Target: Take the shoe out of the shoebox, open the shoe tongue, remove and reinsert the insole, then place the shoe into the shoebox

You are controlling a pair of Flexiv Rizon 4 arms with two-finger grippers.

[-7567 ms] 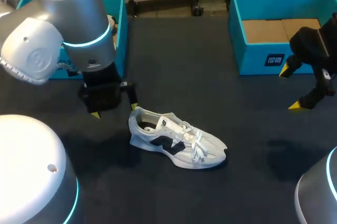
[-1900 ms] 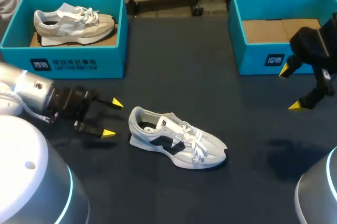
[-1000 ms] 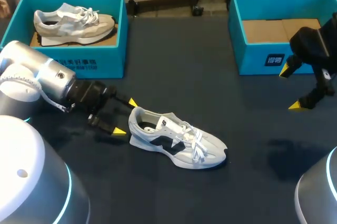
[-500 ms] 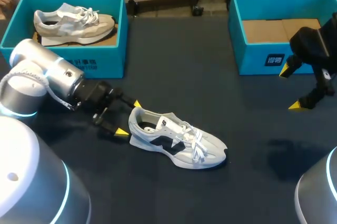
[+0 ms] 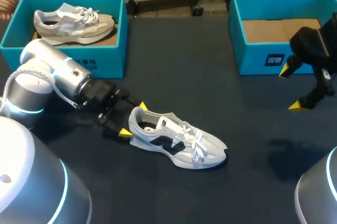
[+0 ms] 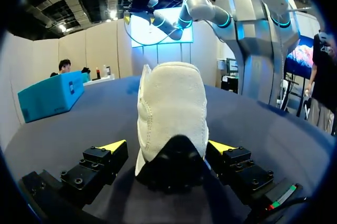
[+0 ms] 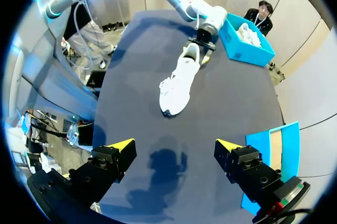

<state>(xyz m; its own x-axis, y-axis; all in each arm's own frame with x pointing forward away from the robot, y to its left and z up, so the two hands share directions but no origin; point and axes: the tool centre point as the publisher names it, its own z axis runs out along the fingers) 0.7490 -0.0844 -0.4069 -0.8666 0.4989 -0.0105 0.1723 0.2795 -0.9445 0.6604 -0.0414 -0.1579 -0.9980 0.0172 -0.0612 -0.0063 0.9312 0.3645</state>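
Sitting on the dark table (image 5: pixel 210 76), the white-and-grey laced sneaker (image 5: pixel 176 140) has its heel inside the left gripper (image 5: pixel 132 119), spread wide, not clamping; right gripper (image 5: pixel 290 88) hangs open beside the teal cardboard shoebox (image 5: pixel 253 58).

From the left wrist the shoe (image 6: pixel 171 108) shows heel only, toe and laces tucked behind it (heel's base lost in shadow). Overhead, the insole is probably down that dark opening, unreadable. The right arm (image 5: pixel 315 46) runs off the edge.
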